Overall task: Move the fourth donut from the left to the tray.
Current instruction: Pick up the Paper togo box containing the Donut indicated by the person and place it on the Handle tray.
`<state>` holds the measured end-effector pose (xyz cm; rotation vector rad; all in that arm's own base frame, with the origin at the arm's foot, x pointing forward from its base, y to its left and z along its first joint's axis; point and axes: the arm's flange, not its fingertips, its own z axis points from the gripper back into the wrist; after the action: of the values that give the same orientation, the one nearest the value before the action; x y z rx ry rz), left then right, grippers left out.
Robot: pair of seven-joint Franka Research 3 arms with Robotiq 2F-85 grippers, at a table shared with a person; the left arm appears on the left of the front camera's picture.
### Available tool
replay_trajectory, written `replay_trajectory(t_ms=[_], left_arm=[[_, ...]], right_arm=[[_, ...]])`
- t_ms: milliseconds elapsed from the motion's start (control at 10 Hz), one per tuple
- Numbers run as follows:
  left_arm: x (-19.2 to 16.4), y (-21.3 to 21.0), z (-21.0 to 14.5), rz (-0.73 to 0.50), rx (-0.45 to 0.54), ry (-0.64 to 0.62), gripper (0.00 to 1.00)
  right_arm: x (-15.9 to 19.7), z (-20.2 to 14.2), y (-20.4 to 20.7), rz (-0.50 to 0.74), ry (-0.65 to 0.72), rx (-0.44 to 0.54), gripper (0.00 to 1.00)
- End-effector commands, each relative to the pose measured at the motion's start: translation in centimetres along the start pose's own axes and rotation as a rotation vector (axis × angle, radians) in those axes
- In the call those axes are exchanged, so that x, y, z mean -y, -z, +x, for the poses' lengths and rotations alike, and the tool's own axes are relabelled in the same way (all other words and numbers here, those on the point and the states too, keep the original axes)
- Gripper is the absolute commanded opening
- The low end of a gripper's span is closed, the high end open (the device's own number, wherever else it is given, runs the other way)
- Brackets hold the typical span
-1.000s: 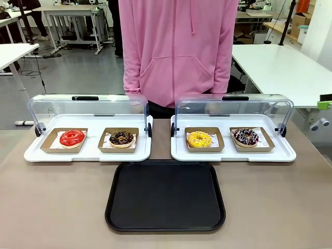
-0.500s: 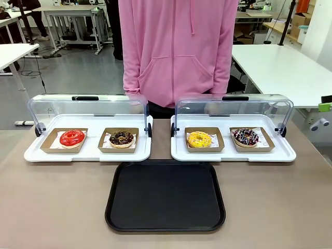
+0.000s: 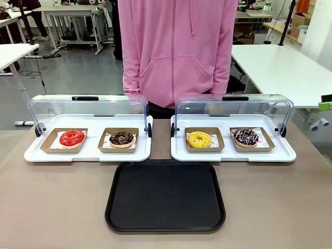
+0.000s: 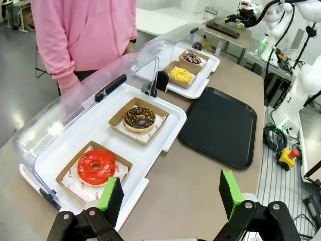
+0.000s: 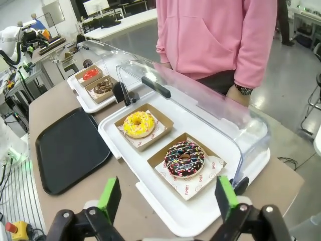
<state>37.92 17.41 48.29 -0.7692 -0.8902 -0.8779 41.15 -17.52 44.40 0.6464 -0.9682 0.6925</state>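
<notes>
I am looking across a brown table (image 3: 52, 207) at a large black tray (image 3: 165, 196), lying bare at the near middle, ready to receive a donut. Beyond the tray's far right corner sits the fourth donut (image 3: 246, 137), chocolate-glazed with white and pink stripes. It rests in a square cardboard holder (image 3: 265, 146), which I judge gives the fingers something firm to take without marking the glaze. The holder stands in a white display case (image 3: 233, 156) whose clear domed lid (image 3: 233, 106) is swung up and back, so the donut is open to a reach from the tray's side. A yellow donut (image 3: 199, 139) sits just beside it, nearer the tray's middle line. A person in a pink hoodie (image 3: 179, 52) stands beyond the tray's far edge, behind the cases.

My right gripper (image 5: 168, 197) hangs off to the right of the case with its green pads spread wide, grasping nothing. My left gripper (image 4: 171, 190) is likewise released and empty, off beyond the tray's left side. The donut has not been touched.
</notes>
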Motion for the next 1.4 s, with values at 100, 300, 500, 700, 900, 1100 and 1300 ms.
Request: replay_trajectory(t_ms=[100, 300, 500, 700, 900, 1100, 1300], left_arm=[[-0.11, -0.20, -0.12, -0.011, 0.004, 0.024, 1.00], [-0.11, -0.20, -0.12, -0.011, 0.004, 0.024, 1.00], [-0.11, -0.20, -0.12, -0.011, 0.004, 0.024, 1.00], [-0.11, -0.20, -0.12, -0.011, 0.004, 0.024, 1.00], [-0.11, -0.20, -0.12, -0.011, 0.004, 0.024, 1.00], [-0.11, -0.20, -0.12, -0.011, 0.004, 0.024, 1.00], [-0.11, -0.20, -0.12, -0.011, 0.004, 0.024, 1.00]], right_arm=[[0.41, -0.03, 0.14, 0.001, -0.031, 0.032, 1.00], [0.41, -0.03, 0.14, 0.001, -0.031, 0.032, 1.00], [0.41, -0.03, 0.14, 0.001, -0.031, 0.032, 1.00], [0.41, -0.03, 0.14, 0.001, -0.031, 0.032, 1.00], [0.41, -0.03, 0.14, 0.001, -0.031, 0.032, 1.00], [0.41, -0.03, 0.14, 0.001, -0.031, 0.032, 1.00], [0.41, -0.03, 0.14, 0.001, -0.031, 0.032, 1.00]])
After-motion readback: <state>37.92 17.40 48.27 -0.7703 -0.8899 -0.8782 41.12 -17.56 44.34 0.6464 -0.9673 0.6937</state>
